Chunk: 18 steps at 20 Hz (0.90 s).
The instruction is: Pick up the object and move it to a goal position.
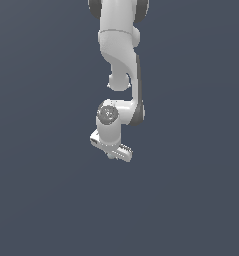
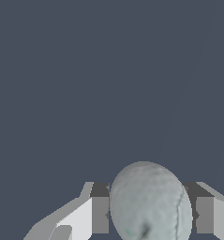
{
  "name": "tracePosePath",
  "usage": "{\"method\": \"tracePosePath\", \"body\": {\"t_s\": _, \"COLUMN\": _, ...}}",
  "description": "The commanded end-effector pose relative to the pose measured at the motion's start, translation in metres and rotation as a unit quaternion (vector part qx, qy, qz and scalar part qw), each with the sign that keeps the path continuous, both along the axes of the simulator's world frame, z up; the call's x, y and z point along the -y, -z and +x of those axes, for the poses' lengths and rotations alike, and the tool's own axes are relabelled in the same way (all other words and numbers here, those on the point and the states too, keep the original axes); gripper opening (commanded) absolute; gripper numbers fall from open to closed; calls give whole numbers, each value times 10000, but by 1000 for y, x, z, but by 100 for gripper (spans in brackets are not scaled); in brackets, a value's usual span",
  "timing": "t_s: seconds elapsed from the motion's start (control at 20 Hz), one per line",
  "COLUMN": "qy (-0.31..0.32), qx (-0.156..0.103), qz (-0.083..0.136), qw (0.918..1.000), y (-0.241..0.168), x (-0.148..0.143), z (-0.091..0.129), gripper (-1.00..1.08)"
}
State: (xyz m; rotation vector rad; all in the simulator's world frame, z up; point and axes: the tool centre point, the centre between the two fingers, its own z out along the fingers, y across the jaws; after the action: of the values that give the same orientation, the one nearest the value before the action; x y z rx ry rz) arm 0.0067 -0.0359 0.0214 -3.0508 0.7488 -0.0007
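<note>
You see in the wrist view the white gripper (image 2: 148, 213) with its two fingers (image 2: 100, 213) closed in on the small pale grey matte ball (image 2: 148, 206). The ball sits squarely between them: one finger presses its side from one hand, the other finger from the opposite hand, and no gap shows between pad and ball on either side. The fingers stand only as far apart as the ball is wide, so you have it clamped.

The ball is round, slightly egg-like in this close view, with a dull, faintly mottled surface and a thin curved seam running down one side. A small dark mark and a faint greenish speck show near its lower edge. The fingers are flat-faced grey blocks with darker caps, set on white, angular bodies that slope outward.

In the exterior view you find the white, smooth-shelled robot arm (image 1: 118, 50) coming in from the top edge and bending downward, dark grey bands at its joints. The wrist ends in a rounded housing with a circular grey cap facing the camera, and the gripper (image 1: 122, 152) hangs beneath it, tilted toward the exterior view's right. The ball itself is too small to make out there. Behind everything lies a plain, even slate-blue surface (image 1: 41, 175) without texture or edges.
</note>
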Motion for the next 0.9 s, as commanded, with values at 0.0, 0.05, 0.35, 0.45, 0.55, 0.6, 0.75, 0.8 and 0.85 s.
{"method": "tracePosePath", "body": {"t_s": 0.0, "qy": 2, "qx": -3, "qz": -1, "qw": 10000, "y": 0, "x": 0, "z": 0, "gripper": -100}}
{"method": "tracePosePath", "body": {"t_s": 0.05, "qy": 2, "qx": -3, "qz": -1, "qw": 10000, "y": 0, "x": 0, "z": 0, "gripper": -100}}
{"method": "tracePosePath", "body": {"t_s": 0.35, "qy": 1, "qx": -1, "qz": 0, "qw": 10000, "y": 0, "x": 4, "z": -4, "gripper": -100}}
{"method": "tracePosePath", "body": {"t_s": 0.45, "qy": 1, "qx": -1, "qz": 0, "qw": 10000, "y": -1, "x": 9, "z": -8, "gripper": -100}}
{"method": "tracePosePath", "body": {"t_s": 0.55, "qy": 1, "qx": -1, "qz": 0, "qw": 10000, "y": -1, "x": 14, "z": -14, "gripper": -100}}
{"method": "tracePosePath", "body": {"t_s": 0.6, "qy": 1, "qx": -1, "qz": 0, "qw": 10000, "y": -2, "x": 18, "z": -17, "gripper": -100}}
{"method": "tracePosePath", "body": {"t_s": 0.75, "qy": 1, "qx": -1, "qz": 0, "qw": 10000, "y": -3, "x": 31, "z": -30, "gripper": -100}}
{"method": "tracePosePath", "body": {"t_s": 0.8, "qy": 1, "qx": -1, "qz": 0, "qw": 10000, "y": -4, "x": 36, "z": -35, "gripper": -100}}
{"method": "tracePosePath", "body": {"t_s": 0.85, "qy": 1, "qx": -1, "qz": 0, "qw": 10000, "y": -4, "x": 42, "z": -41, "gripper": -100}}
